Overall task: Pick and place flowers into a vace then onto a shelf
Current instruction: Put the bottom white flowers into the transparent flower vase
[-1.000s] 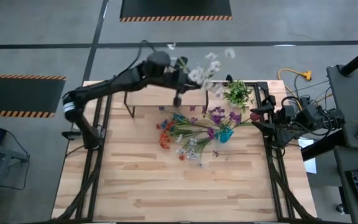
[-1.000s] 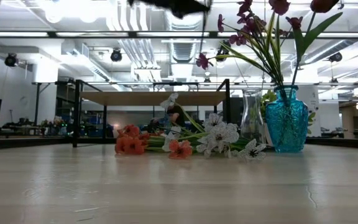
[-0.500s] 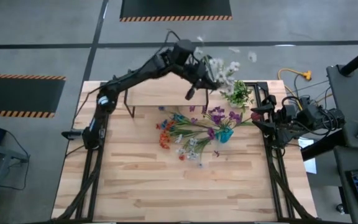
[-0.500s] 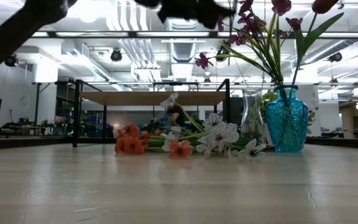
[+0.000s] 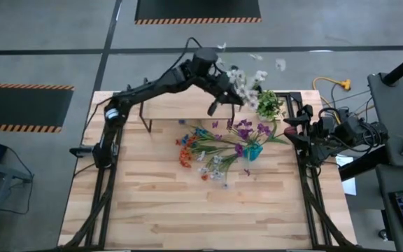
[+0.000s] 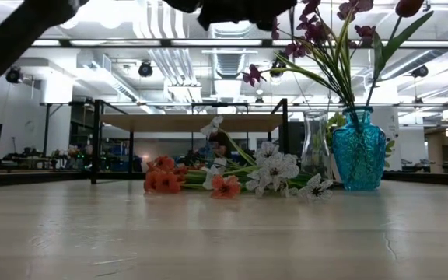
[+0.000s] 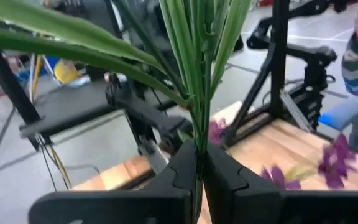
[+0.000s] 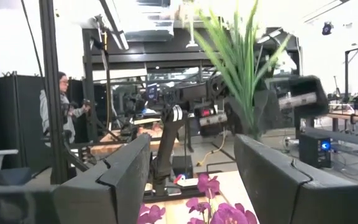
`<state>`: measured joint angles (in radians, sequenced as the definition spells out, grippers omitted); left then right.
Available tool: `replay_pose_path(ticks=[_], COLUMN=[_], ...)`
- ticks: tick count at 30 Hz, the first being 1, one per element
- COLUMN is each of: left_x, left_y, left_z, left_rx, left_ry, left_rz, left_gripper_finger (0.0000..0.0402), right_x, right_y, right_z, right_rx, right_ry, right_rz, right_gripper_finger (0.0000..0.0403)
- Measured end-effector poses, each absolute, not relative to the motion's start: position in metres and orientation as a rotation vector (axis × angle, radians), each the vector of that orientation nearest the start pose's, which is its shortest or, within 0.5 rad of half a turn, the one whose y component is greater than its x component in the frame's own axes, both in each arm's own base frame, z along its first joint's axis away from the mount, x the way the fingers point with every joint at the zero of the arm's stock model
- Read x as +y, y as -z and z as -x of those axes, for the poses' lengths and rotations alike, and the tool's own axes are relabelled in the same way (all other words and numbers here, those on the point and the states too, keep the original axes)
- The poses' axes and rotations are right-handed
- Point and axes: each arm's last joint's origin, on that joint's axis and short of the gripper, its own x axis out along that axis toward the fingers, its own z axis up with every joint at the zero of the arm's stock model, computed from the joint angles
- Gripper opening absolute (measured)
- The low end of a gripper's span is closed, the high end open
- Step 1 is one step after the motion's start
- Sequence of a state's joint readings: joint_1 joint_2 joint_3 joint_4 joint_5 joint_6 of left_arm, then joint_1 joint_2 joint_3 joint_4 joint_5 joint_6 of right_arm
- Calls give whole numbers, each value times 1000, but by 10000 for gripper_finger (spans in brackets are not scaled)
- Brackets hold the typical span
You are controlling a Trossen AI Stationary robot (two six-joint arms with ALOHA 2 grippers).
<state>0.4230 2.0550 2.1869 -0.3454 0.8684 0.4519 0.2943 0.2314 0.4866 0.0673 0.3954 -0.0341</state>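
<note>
Left end effector (image 7: 197,165) clamps thin green flower stems (image 7: 194,68).
White blooms (image 5: 247,78) hang above the low light-wood shelf (image 5: 170,105); right end effector (image 8: 191,180) waits open at the tabletop's (image 5: 159,203) edge.

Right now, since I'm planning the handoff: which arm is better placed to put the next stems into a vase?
Left: its tool is shut on a bunch of green-stemmed white flowers above the shelf; the right tool waits open, empty.
</note>
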Motion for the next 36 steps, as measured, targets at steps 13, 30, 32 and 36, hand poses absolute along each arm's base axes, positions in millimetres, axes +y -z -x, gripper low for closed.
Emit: replay_pose_path(ticks=[13,30,32,36], left_x=[178,160,160,159], left_y=[-378,-362,-367,-369], left_z=[-456,-471,-470,-469], left_rx=[93,126,113,105], left_ry=[589,749,750,766], left_rz=[-204,-196,-207,-203], left_gripper_finger=[0,0,0,0], right_x=[11,11,11,11], right_y=[-314,-314,-314,-314], right_z=[-74,-74,-74,-74], right_rx=[-303,-304,-304,-304], right_ry=[106,104,104,104], right_rz=[-72,-72,-72,-73], right_gripper_finger=[224,224,224,224])
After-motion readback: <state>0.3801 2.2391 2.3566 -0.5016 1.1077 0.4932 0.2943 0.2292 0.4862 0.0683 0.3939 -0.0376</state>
